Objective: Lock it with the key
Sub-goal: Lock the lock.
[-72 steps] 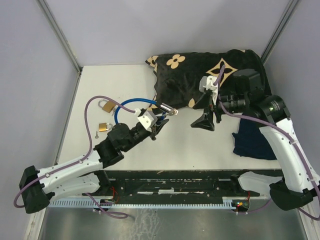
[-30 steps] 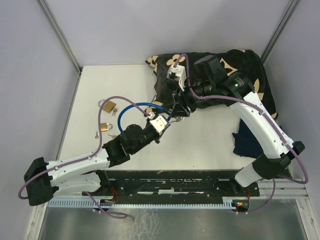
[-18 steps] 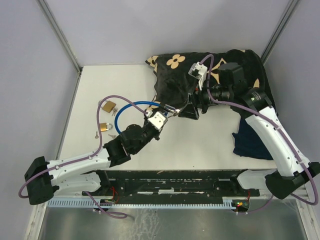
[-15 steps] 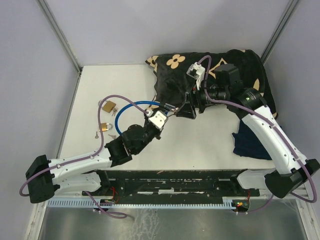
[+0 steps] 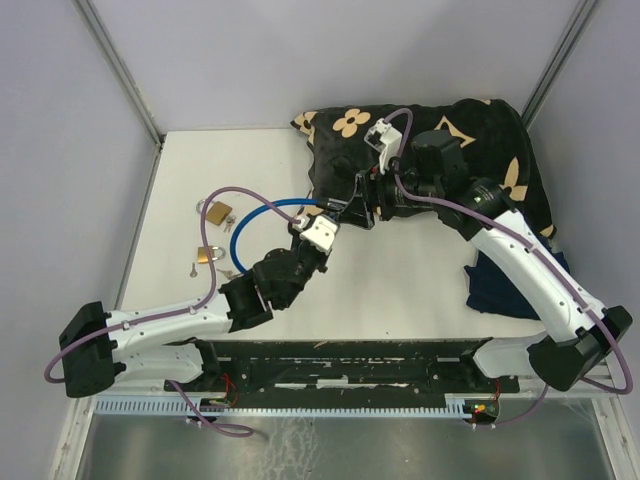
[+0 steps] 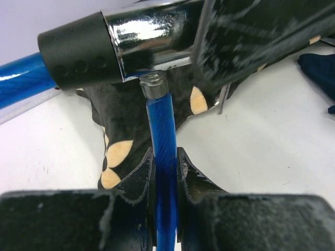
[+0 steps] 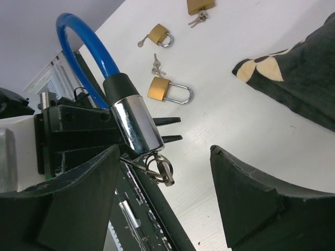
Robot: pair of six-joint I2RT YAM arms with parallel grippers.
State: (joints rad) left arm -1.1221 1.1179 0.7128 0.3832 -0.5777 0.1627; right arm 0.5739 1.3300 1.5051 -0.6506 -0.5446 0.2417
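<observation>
Blue cable (image 6: 165, 136), chrome-and-black lock barrel (image 7: 133, 123), 3 brass padlocks (image 7: 158, 89), black cloth (image 5: 470, 125) with tan flowers, white table (image 5: 200, 170).

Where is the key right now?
Right wrist view, centre: the key hangs at the end of the chrome lock barrel, whose blue cable the left gripper clamps.

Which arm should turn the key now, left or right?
Right. The right tool is open with the key between its fingers at the end of the lock barrel, while the left tool is shut on the blue cable, steadying it.
</observation>
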